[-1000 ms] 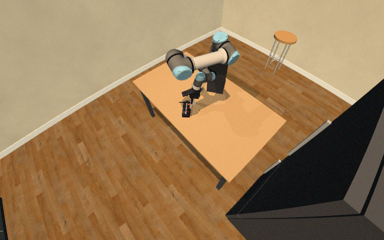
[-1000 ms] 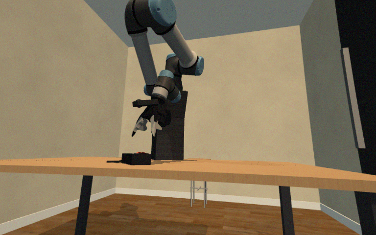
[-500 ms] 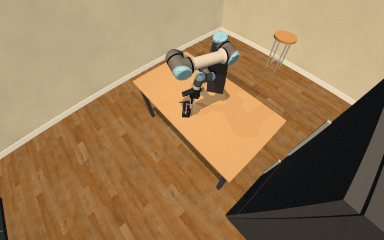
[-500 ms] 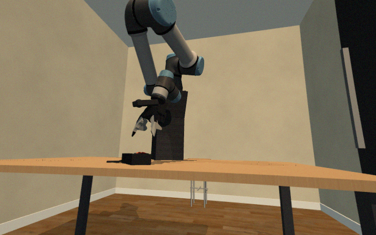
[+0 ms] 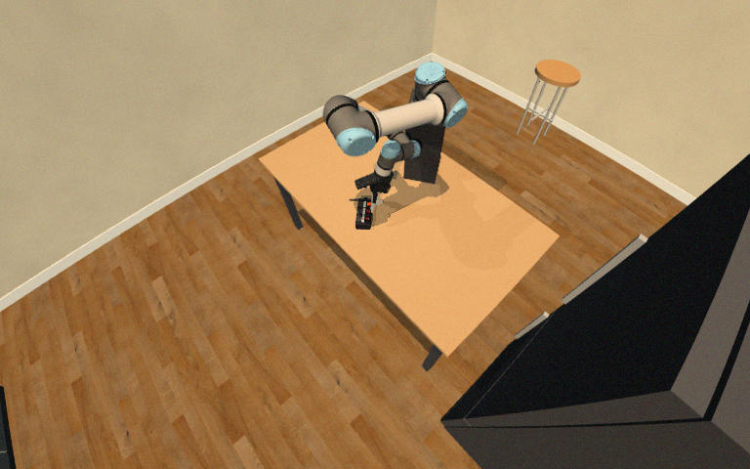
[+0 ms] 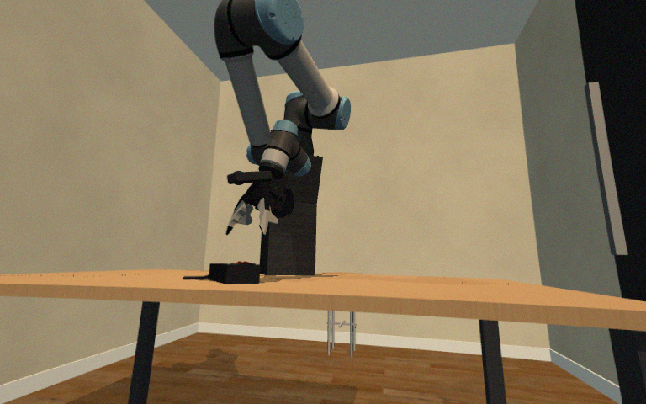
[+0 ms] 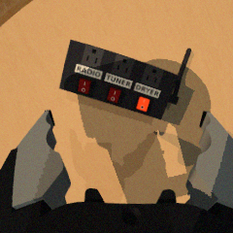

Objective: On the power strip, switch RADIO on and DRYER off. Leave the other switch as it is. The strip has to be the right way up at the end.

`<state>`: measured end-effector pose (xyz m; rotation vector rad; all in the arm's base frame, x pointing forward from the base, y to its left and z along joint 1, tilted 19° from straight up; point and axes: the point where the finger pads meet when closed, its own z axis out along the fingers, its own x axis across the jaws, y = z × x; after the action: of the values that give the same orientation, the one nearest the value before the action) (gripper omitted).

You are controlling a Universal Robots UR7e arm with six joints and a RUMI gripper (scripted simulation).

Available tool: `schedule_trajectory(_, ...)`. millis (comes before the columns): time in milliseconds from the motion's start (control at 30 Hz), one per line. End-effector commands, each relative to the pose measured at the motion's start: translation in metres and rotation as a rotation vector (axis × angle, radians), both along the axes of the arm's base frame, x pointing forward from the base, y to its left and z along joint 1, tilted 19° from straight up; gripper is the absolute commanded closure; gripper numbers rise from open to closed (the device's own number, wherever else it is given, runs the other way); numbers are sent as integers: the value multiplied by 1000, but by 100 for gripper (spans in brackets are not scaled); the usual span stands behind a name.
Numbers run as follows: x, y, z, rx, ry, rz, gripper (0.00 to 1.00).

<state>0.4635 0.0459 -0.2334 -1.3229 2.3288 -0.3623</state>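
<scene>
A black power strip (image 7: 118, 86) lies face up on the table, its switches upward. It has three labelled switches. The RADIO switch (image 7: 83, 86) is dark red. The TUNER switch (image 7: 114, 94) is dark red. The DRYER switch (image 7: 143, 104) glows bright orange-red. A short black cord stub (image 7: 181, 75) sticks out at the DRYER end. The strip also shows in the top view (image 5: 363, 213) and in the exterior view (image 6: 235, 272). My gripper (image 6: 245, 224) hangs open and empty above the strip, clear of it. Its two grey fingers frame the wrist view at the left (image 7: 36, 160) and right (image 7: 211, 155).
The robot's dark pedestal (image 6: 293, 224) stands on the table just behind the strip. The strip lies near the table's left edge (image 5: 310, 218). A stool (image 5: 550, 97) stands by the far wall. A dark cabinet (image 5: 636, 342) stands beyond the table's right end.
</scene>
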Motion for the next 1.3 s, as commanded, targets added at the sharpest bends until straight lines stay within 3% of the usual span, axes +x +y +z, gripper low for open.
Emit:
schedule_trajectory(0,8,-7,5,-14,25,52,0)
schedule_trajectory(833,23,-30,29,-38,123,283,0)
schedule_trajectory(1267,23,-41,51,-33,161,426,0)
